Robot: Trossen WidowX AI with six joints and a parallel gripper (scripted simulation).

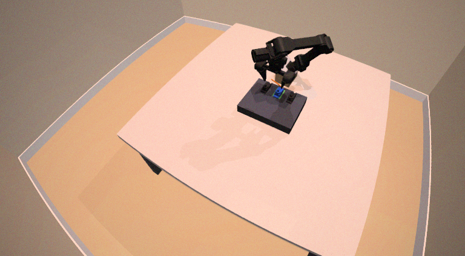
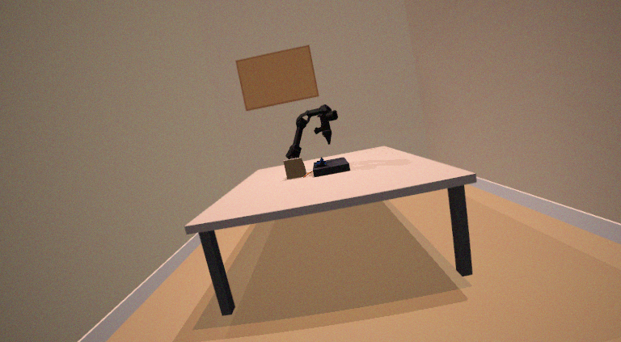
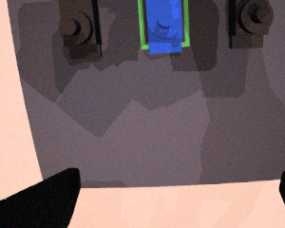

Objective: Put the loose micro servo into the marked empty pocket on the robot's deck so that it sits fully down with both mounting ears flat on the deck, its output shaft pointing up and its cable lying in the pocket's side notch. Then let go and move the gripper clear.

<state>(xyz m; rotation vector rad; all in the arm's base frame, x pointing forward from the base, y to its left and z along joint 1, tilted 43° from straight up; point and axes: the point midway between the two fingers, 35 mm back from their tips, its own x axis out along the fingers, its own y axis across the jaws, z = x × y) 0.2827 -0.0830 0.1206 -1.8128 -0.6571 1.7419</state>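
Note:
The blue micro servo [image 1: 278, 92] [image 2: 321, 162] [image 3: 163, 21] stands at the green-outlined pocket of the dark deck [image 1: 264, 109] [image 2: 331, 167] [image 3: 147, 142], its round shaft top facing up. In the wrist view its near ear overlaps the end of the green outline [image 3: 187, 28]; whether both ears lie flat cannot be told. The orange cable [image 1: 275, 82] [image 2: 308, 174] runs out past the deck's edge on the box side; its seat in the notch is hidden. My gripper [image 1: 273, 83] [image 2: 328, 142] [image 3: 180, 180] is open and empty, above the deck and apart from the servo.
Two black servos [image 1: 265, 86] [image 1: 290, 97] [image 3: 78, 28] [image 3: 254, 16] stand on the deck, one on each side of the blue one. A brown box [image 2: 294, 167] stands on the table [image 1: 205, 119] [image 2: 256, 200] beside the deck, near the arm's base.

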